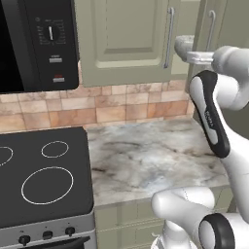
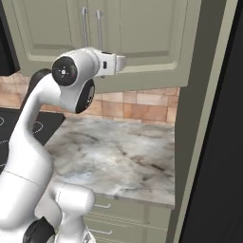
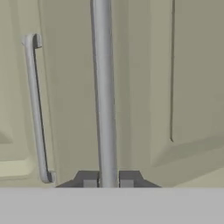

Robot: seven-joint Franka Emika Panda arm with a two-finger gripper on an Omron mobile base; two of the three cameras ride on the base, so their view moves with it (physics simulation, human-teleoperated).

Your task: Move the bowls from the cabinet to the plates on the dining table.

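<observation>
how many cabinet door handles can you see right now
2. The left door's handle runs beside the door gap, free. The right door's handle sits between the fingertips of the end effector, which is shut on it. Others may lie outside the views.

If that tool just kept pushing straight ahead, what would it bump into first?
The tool is shut on the cabinet's silver bar handle, so nothing lies between. Straight on, it would likely press into the green cabinet door just behind.

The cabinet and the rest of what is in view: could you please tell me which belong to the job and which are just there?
Job:
- cabinet, right door slightly ajar
- bar handle, with the gripper shut on it

Just there:
- stove
- microwave
- marble worktop
- tiled backsplash
</observation>
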